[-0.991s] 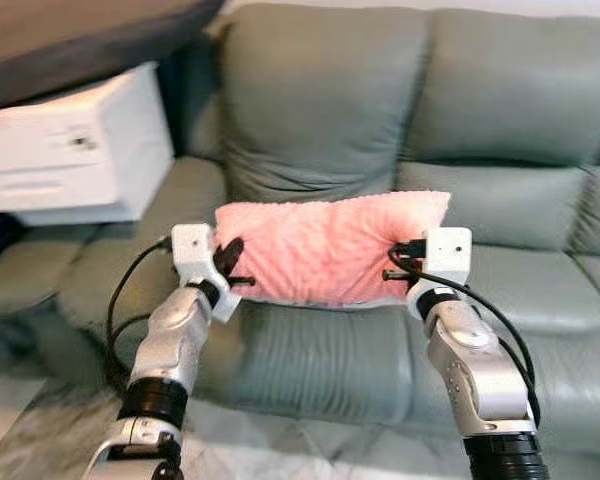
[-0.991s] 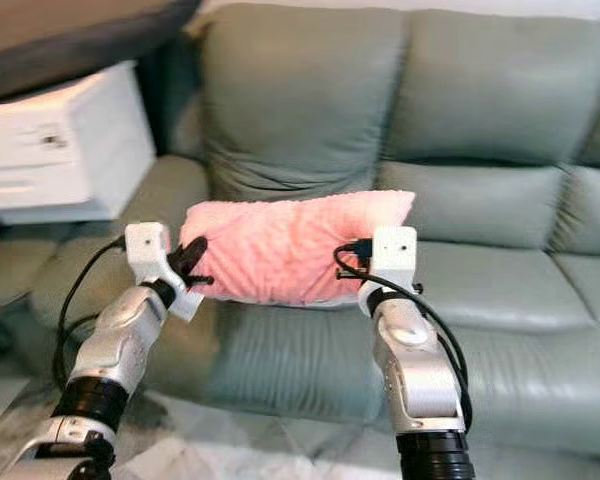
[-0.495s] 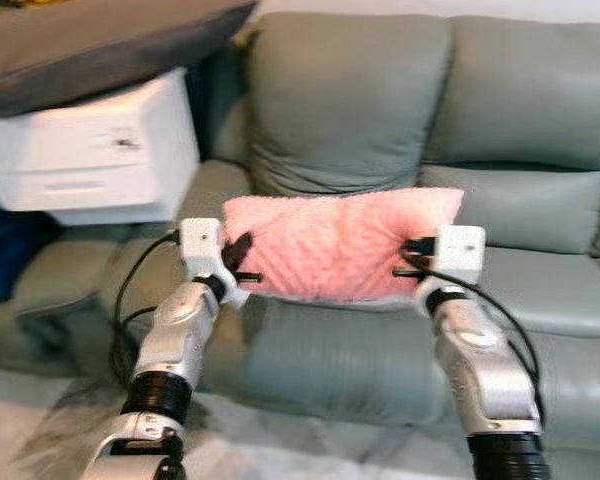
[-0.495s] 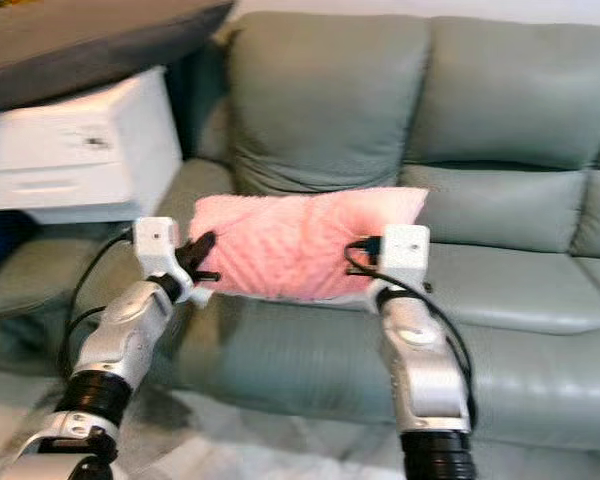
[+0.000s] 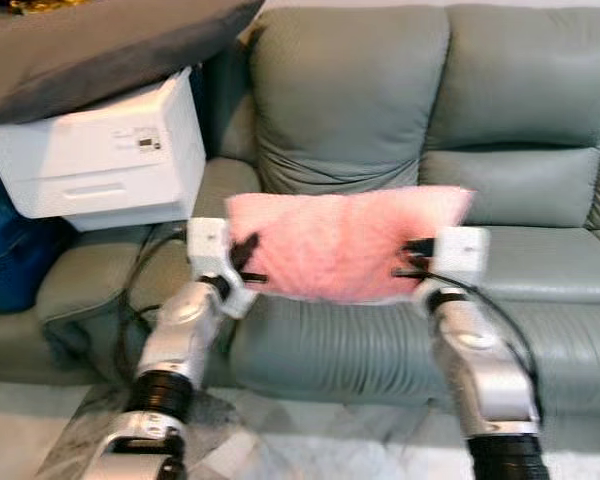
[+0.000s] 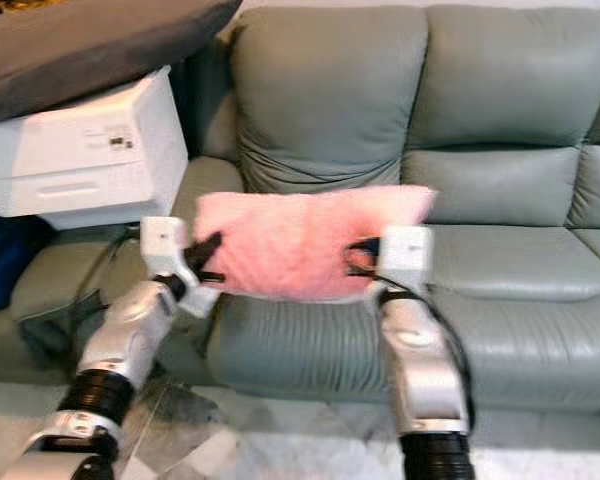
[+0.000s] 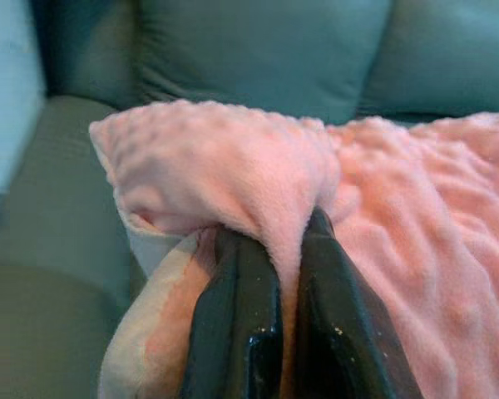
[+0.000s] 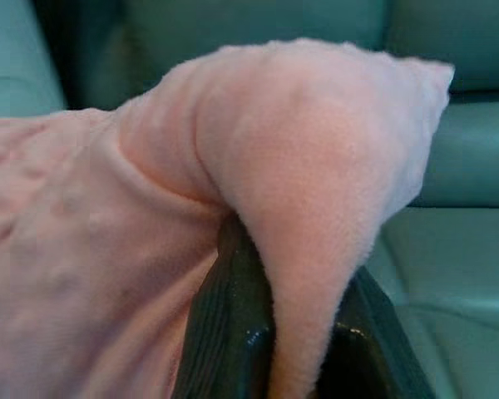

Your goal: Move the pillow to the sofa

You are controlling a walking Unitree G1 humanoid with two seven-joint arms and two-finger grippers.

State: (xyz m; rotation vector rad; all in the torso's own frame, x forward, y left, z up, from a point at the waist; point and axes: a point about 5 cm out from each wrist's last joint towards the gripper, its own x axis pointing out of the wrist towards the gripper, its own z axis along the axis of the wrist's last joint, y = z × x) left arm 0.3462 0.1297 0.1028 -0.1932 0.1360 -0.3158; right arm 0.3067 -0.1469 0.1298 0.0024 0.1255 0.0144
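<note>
Now pillow (image 5: 340, 243) above the sofa (image 5: 380, 340) front edge.

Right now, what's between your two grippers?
The pink pillow spans the gap in the head views, with the left gripper pinching one end and the right gripper the other, above the sofa seat's front edge.

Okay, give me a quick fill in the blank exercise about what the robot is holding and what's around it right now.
1. The colour of the pillow is ____.
2. The left gripper and right gripper are each shut on an ____ of the pillow.
3. The pillow hangs in front of the green ____.
4. A white printer sits on the sofa's ____ armrest.

Missing words: pink; end; sofa; left
</note>
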